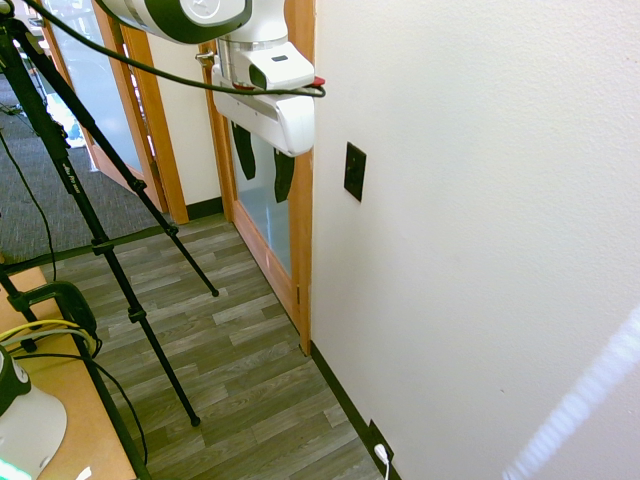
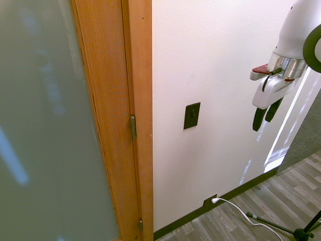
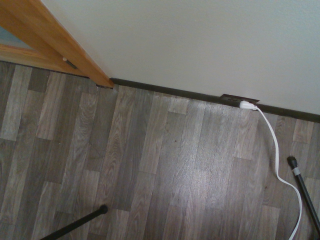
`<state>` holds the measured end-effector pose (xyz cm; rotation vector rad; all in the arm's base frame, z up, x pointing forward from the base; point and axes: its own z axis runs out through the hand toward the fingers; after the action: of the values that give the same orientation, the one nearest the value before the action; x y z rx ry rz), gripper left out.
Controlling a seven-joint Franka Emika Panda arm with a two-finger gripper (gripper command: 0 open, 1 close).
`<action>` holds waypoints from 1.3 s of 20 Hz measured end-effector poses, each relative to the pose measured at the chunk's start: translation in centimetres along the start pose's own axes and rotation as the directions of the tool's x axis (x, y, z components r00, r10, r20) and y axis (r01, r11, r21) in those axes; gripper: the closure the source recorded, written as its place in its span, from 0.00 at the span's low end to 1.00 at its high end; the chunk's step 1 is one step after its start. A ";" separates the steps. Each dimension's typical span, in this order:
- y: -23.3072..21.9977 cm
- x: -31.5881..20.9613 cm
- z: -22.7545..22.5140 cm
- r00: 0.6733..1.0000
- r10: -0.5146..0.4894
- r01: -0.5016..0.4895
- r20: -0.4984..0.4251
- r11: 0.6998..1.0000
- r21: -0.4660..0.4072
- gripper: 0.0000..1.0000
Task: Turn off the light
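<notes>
The light itself does not show; its switch [image 1: 354,171] is a small flat black upright plate on the white wall, also seen as the switch [image 2: 191,115] just right of the wooden door frame. My gripper [image 1: 264,168] hangs in the air, fingers pointing down at the floor, open with nothing between them. It stands clear of the wall, about level with the switch, and touches nothing. From the other side the gripper [image 2: 266,115] hangs well to the right of the switch. The wrist view shows floor and the foot of the wall.
A wooden door frame [image 2: 138,115] with a frosted glass door [image 2: 45,125] borders the wall. Low on the baseboard sits a black outlet plate [image 3: 240,98] with a white plug and cord [image 3: 277,160]. Wood-look flooring [image 1: 250,350] lies below.
</notes>
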<state>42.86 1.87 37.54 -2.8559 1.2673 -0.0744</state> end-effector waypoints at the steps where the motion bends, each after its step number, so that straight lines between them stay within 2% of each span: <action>1: 0.0 0.0 0.1 1.000 0.000 0.000 0.002 1.000 -0.002 0.00; 4: -0.5 0.0 0.0 1.000 0.013 -0.013 -0.014 1.000 0.016 0.00; 7: -3.1 -0.1 0.1 0.998 0.028 -0.023 -0.059 0.996 0.091 0.00; 11: -6.6 1.1 2.5 0.990 0.083 -0.060 -0.112 0.979 0.194 0.00; 15: -9.6 2.4 5.3 0.968 0.141 -0.099 -0.206 0.974 0.202 0.00; 19: -12.9 4.1 6.3 0.929 0.187 -0.123 -0.318 0.970 0.212 0.00; 23: -16.1 4.9 8.2 0.916 0.192 -0.121 -0.353 0.969 0.213 0.00; 24: -16.5 5.3 8.5 0.909 0.207 -0.129 -0.362 0.965 0.228 1.00; 26: -16.6 5.6 8.7 0.897 0.238 -0.141 -0.372 0.953 0.270 1.00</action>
<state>59.38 8.83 29.59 -2.5738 1.4751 -0.7898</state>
